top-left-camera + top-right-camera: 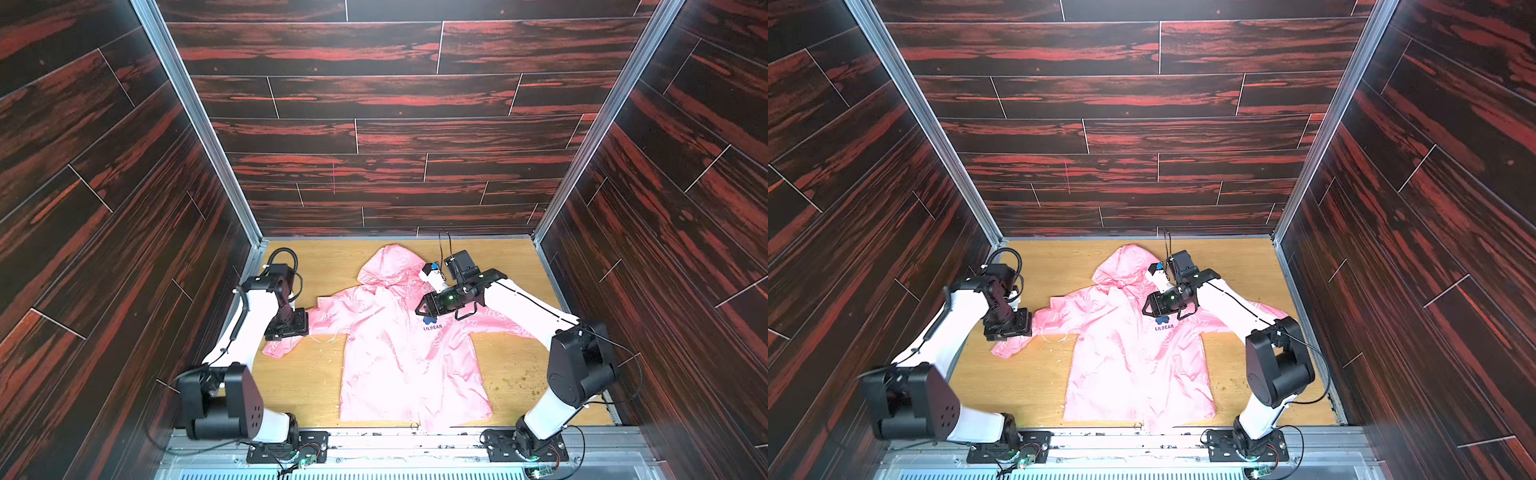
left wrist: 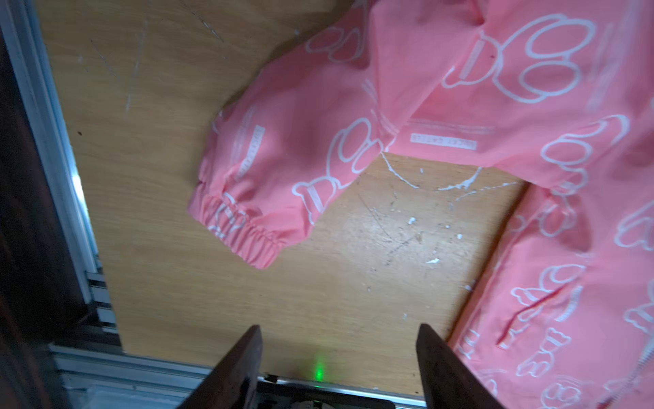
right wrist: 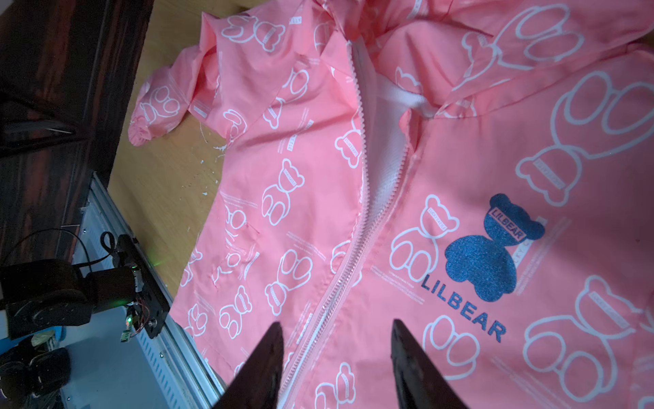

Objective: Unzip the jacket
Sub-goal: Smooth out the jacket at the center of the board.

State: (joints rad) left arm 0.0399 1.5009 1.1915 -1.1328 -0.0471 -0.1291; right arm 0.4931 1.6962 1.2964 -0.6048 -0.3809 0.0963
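Currently the jacket (image 1: 399, 353) lies face up near the middle of the table (image 1: 299, 386), visible in both top views. Reading the table as a clock face, its hood (image 1: 390, 262) points to 12 o'clock and its hem reaches the table's edge at 6 o'clock. 1 sleeve stretches toward 9 o'clock and the other toward 3 o'clock, where the right arm crosses above it.

The left gripper (image 1: 291, 328) hangs at the 9 o'clock side of the jacket, over that sleeve and near its elastic cuff (image 2: 240, 230). In the left wrist view its 2 fingers (image 2: 244, 364) stand well apart with only bare table between them, so it is spread and holds nothing.

The right gripper (image 1: 422, 309) sits at about 1 o'clock from the jacket's middle, over the chest and just beside the dark bear logo (image 3: 495, 248). In the right wrist view its 2 fingers are parted as well, and the zipper (image 3: 354, 269) runs between them with nothing pinched. Whether the tips touch the fabric cannot be told.

The zipper is parted at the collar end, showing the white lining (image 3: 385, 117). From about the level of the logo toward the hem its teeth are joined. The slider cannot be made out.
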